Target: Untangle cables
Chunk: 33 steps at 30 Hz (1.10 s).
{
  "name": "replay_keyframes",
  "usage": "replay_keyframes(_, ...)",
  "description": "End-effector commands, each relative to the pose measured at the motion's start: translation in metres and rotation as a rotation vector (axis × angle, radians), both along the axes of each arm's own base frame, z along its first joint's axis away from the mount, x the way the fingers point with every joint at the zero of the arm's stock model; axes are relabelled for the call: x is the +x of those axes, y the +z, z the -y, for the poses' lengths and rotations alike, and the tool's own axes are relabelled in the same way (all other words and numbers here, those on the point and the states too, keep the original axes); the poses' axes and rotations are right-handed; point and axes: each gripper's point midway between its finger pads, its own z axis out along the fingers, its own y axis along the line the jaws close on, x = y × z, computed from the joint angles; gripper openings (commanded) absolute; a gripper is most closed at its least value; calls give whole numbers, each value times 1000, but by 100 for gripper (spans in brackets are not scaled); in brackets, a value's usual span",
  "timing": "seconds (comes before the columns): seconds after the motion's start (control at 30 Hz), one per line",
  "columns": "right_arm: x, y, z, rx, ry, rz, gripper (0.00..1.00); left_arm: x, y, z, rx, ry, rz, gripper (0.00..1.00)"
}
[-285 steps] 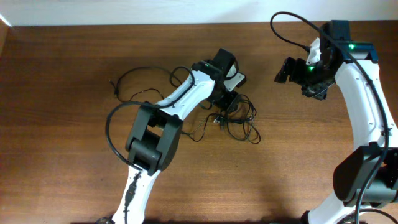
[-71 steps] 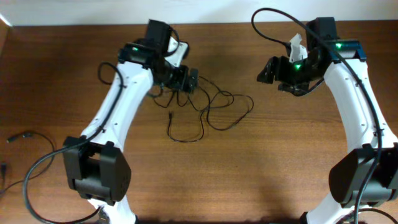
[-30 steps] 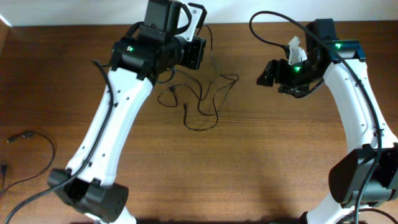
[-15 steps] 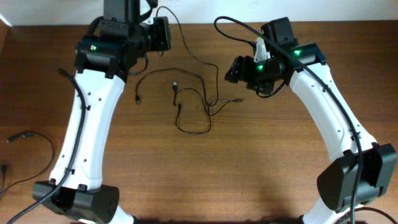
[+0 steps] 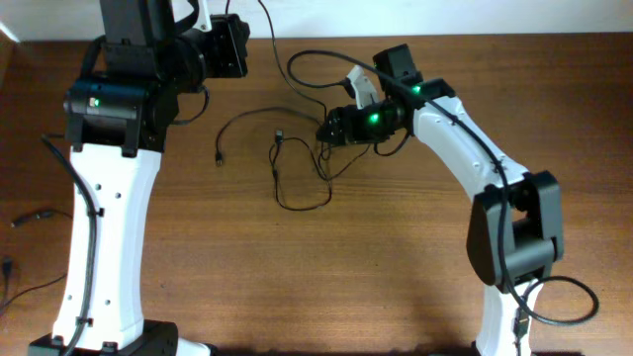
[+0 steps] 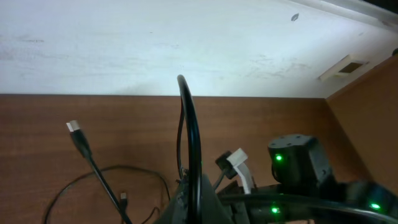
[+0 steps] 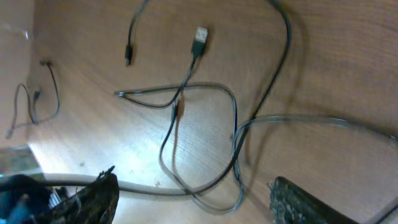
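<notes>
Black cables (image 7: 180, 88) lay below the spread right end effector (image 5: 328, 129); the left end effector (image 5: 237, 46) pinched one, best lifted slowly.

A brown wooden table (image 5: 396, 277) carries a loose tangle of thin black cables (image 7: 236, 134) toward its far side, and a separate cord (image 5: 35, 216) lies at the left edge.
</notes>
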Motion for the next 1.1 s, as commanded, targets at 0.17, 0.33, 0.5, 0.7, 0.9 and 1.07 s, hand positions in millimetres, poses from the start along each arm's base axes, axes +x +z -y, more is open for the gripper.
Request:
replay_keyframes(0.17, 9, 48, 1, 119, 18, 75, 4, 4, 10, -43, 37, 117, 30, 0)
replay_keyframes(0.33, -30, 237, 40, 79, -88, 359, 4, 2, -14, -84, 115, 264, -63, 0)
replay_keyframes(0.5, -57, 287, 75, -22, -258, 348, 4, 4, -37, -82, 122, 252, -141, 0)
replay_keyframes(0.7, -72, 368, 74, 101, -264, 559, 4, 19, -65, -75, 107, 214, -210, 0)
replay_keyframes(0.9, -102, 422, 57, 298, -176, 617, 4, 19, -68, -61, 95, 171, -220, 0)
replay_keyframes(1.07, -94, 365, 64, 141, -298, 416, 4, 35, -129, -26, 126, 92, -365, 0)
